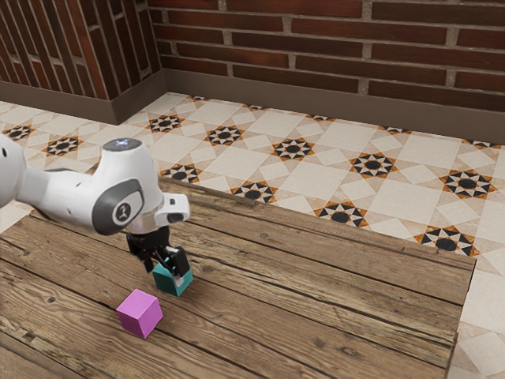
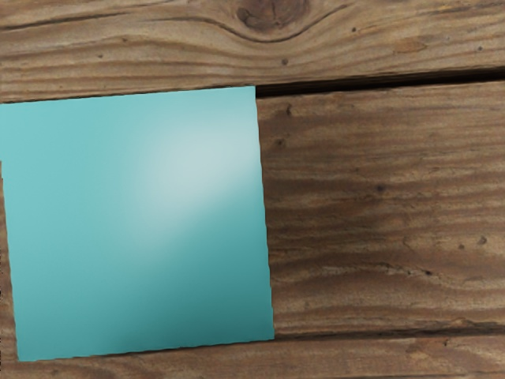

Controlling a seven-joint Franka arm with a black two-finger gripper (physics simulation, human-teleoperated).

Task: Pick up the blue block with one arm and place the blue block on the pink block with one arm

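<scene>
Grasping: seat jaws squarely across the teal-blue cube (image 1: 177, 284), low, before lifting.
Jaws: cannot tell whether clenched.

Block (image 1: 175, 284) under gripper (image 1: 169, 267), second block (image 1: 140, 313) near, both on table (image 1: 316, 304)

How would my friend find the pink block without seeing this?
Find the wooden table. On it, the gripper is at the blue block; the pink block sits close by, nearer the camera. It is the only pink cube, standing alone.
</scene>
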